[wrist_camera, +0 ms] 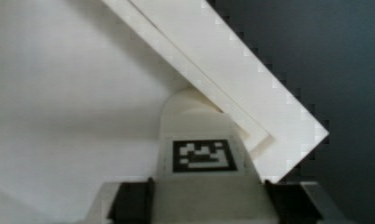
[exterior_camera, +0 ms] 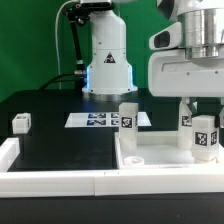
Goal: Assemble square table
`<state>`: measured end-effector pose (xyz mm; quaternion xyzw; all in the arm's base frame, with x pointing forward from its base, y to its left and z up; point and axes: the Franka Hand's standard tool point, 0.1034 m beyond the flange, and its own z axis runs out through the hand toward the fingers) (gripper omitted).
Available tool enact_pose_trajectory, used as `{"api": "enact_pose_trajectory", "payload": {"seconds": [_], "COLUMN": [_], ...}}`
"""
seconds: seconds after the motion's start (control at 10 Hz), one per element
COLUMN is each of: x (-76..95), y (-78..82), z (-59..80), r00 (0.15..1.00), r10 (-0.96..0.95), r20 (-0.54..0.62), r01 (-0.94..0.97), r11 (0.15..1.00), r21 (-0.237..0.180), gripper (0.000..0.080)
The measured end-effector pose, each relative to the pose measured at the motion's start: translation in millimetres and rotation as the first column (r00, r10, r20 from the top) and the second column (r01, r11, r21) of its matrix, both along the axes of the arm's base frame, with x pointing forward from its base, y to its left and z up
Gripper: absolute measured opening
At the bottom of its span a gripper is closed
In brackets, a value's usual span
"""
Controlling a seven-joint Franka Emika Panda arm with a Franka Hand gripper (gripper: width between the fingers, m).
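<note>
Gripper (exterior_camera: 203,112) hangs over the exterior view's right end of the square table slab (exterior_camera: 160,158). Fingers (wrist_camera: 138,200) pinch one leg block (wrist_camera: 203,150), tag toward the wrist camera. Block upright, long axis vertical, straight under the wrist. Slab's raised rim (wrist_camera: 219,70) runs just beyond it. Likely move: release the block beside that rim. Cannot tell if the block's foot touches the slab.

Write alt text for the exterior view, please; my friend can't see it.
A robot's gripper grips an upright tagged leg at the white tabletop, at the exterior view's right. A second leg and a third leg stand along its far edge; a fourth leg sits apart on the black table at the left.
</note>
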<state>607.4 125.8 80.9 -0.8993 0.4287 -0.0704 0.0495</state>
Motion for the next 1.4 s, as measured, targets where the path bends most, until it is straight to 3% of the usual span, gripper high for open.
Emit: {"api": "enact_pose_trajectory", "payload": {"seconds": [0.3,0.5,0.6,0.7,1.0,1.4], "x": [0.6,0.7,0.9,1.4,1.5,2.3], "y": [-0.2,0.1,-0.6,-2.9,-2.9,-2.3], "z": [0.7,0.7,0.7,0.8,0.9,0.8], "r00": [0.984,0.984,0.989,0.997,0.997,0.917], "r10": [-0.178,-0.18,-0.15,-0.08,0.082,0.398], "r20": [-0.011,-0.011,-0.008,-0.004,0.004,0.008], "r01": [0.178,0.18,0.151,0.08,-0.082,-0.397], "r11": [0.983,0.983,0.988,0.996,0.997,0.916], "r21": [0.044,0.045,0.04,0.027,-0.001,-0.064], "gripper": [0.0292,0.0292,0.0473,0.0587,0.0646,0.0649]}}
